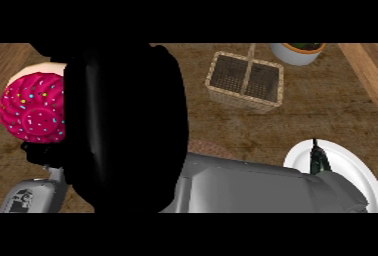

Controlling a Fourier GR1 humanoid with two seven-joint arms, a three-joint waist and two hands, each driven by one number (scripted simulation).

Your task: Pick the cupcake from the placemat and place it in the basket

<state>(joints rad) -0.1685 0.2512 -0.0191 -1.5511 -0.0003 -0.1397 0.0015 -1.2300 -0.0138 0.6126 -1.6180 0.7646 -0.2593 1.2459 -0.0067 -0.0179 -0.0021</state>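
The cupcake (33, 107), with pink frosting and coloured sprinkles, is held high and close to the head view at the left. My right hand (125, 125) is a big black shape across the middle, curled round the cupcake's right side and hiding much of it. Its grey forearm (266, 192) comes in from the lower right. The woven basket (245, 81) stands upright on the counter at the upper middle, well right of the cupcake. A sliver of the placemat (214, 148) peeks out under the forearm. Only a dark bit of my left hand (38, 152) shows below the cupcake.
A white plate (343, 162) with a dark utensil (319, 159) on it lies at the right edge. A white plant pot (297, 52) stands at the top right, beyond the basket. A pale wooden strip (362, 65) runs down the far right.
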